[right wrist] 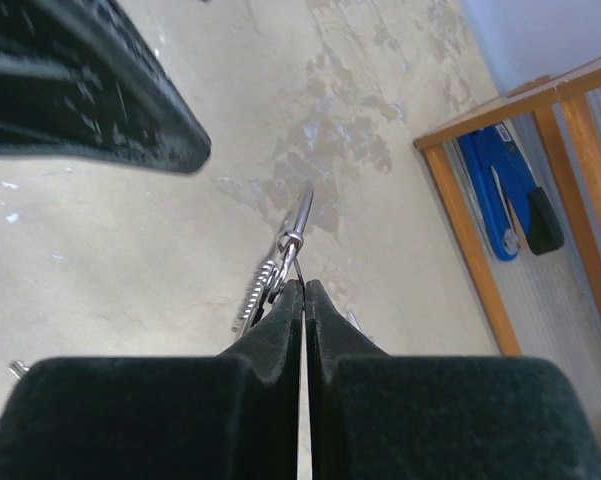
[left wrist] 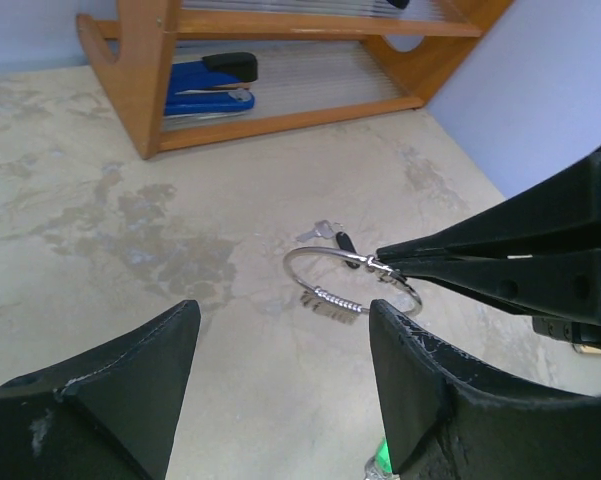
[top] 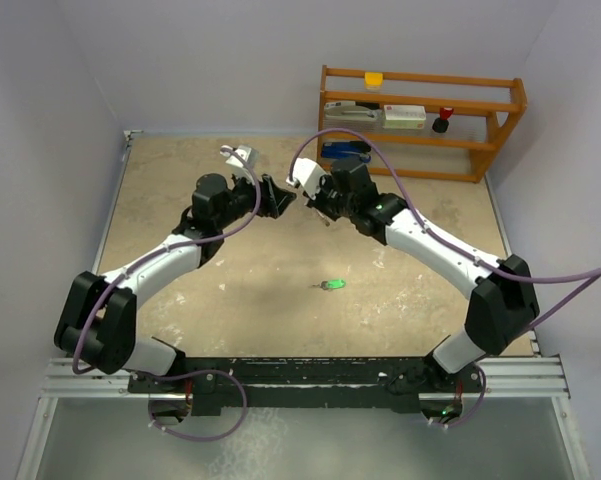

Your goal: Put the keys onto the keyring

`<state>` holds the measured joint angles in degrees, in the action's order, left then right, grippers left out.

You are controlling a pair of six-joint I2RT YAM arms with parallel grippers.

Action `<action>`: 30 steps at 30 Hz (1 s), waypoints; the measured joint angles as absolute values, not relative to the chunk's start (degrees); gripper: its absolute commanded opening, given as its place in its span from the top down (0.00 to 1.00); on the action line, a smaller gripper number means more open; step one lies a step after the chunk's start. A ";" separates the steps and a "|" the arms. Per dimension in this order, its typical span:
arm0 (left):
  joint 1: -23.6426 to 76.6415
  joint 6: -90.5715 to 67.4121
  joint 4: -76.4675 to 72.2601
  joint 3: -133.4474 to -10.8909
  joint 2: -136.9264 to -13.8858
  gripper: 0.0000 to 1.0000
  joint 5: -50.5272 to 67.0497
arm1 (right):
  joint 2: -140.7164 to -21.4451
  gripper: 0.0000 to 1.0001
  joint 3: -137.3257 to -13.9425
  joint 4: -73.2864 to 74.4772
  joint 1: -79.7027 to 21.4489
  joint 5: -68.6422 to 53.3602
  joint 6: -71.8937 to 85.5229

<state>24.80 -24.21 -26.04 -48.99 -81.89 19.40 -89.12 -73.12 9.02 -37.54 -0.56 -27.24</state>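
**Keyring held; green key not yet threaded.**
Right gripper is clamped on the thin silver wire keyring at frame centre. Left gripper is spread and empty. The green-headed metal key lies loose at lower centre on the beige tabletop.

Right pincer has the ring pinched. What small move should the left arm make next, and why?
Probably bring the left pincer to the keyring and grip it, while the green key lies loose on the table between the arms. The left pincer is open and empty, while the right pincer is shut on the keyring, so the ring is presented for the left pincer to grip.
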 measured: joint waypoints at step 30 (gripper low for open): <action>23.90 -32.56 -40.66 -43.55 -82.19 0.25 20.34 | -84.73 1.00 -69.04 1.63 -40.93 7.64 -54.43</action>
